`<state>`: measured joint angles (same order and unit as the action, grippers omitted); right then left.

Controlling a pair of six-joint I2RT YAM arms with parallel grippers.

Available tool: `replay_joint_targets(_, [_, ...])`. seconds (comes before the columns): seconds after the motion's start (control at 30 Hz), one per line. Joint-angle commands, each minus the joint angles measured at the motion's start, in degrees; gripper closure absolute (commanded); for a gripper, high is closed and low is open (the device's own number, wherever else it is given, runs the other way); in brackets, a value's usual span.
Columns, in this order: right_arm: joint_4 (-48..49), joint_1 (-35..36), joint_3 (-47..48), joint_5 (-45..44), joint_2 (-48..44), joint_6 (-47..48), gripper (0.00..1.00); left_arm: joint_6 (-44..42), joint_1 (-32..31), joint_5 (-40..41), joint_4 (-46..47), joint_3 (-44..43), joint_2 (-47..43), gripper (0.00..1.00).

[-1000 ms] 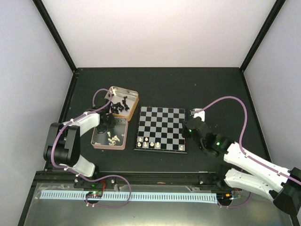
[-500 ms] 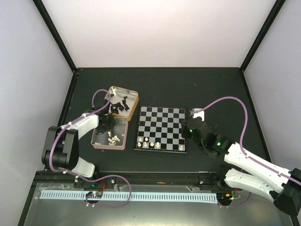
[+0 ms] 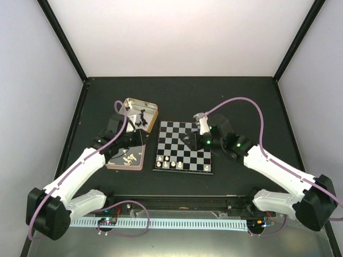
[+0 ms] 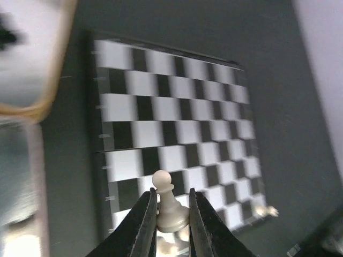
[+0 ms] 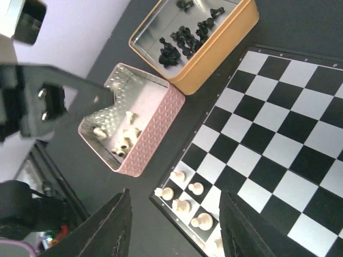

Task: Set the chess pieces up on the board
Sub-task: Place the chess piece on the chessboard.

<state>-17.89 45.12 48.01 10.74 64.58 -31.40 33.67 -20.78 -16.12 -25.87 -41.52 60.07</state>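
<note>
Right end effector (jaws apart) slid over board; left end effector grips pawn.

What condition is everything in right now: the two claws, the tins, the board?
Left gripper: shut on a white pawn.
Right gripper: open, empty.
Gold tin: open, black pieces inside.
Pink tin: open, loose white pieces inside.
Board: flat, standing white pieces along one edge.

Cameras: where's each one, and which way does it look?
Top external: high behind, looking down on the board; left arm and right arm show.
Left wrist: left of the board, facing it; left gripper shut on a white pawn.
Right wrist: over the board, facing the pink tin; open right gripper shows.
Shared: the board.
</note>
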Motion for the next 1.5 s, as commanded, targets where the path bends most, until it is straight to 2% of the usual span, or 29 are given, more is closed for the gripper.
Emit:
replay_joint_targets(0.0, [2.0,-8.0,2.8,22.2,2.2,-1.3,0.53,-4.8,-6.9,-11.2,11.6,-0.6,-1.9,0.86])
replay_joint_targets(0.13, [0.3,-12.5,4.2,30.8,2.9,-1.5,0.43,-7.8,-11.5,-17.2,16.5,-3.8,0.9,0.86])
replay_joint_targets(0.23, [0.3,-14.4,4.3,35.1,2.6,-2.3,0.41,-11.2,-14.8,-22.2,19.6,-7.0,3.7,0.86])
replay_joint_targets(0.47, [-0.9,-14.6,5.0,38.5,0.6,-3.1,0.43,-17.9,-17.9,-30.7,22.3,-11.1,7.0,0.87])
replay_joint_targets(0.63, [-0.2,-14.7,4.8,42.2,0.3,-4.6,0.51,-21.3,-18.2,-34.2,21.0,-12.0,7.3,0.87])
replay_joint_targets(0.77, [1.2,-14.6,4.8,43.8,-0.5,-6.5,0.54,-24.1,-18.2,-34.6,19.2,-12.1,6.9,0.88])
replay_joint_targets(0.9, [2.8,-14.6,4.7,45.3,-1.3,-8.7,0.48,-26.9,-18.2,-33.2,17.3,-13.3,7.2,0.89])
replay_joint_targets(1.03, [3.1,-14.6,4.6,45.3,-1.5,-10.5,0.47,-31.3,-18.2,-28.7,15.7,-13.9,7.0,0.88])
replay_joint_targets(1.23, [3.8,-14.6,5.0,45.1,-0.6,-12.6,0.55,-41.2,-19.2,-22.1,13.7,-15.2,8.2,0.91])
replay_joint_targets(1.47, [3.9,-14.6,4.5,45.2,0.1,-13.4,0.67,-44.9,-19.3,-23.5,11.2,-17.5,10.5,0.94])
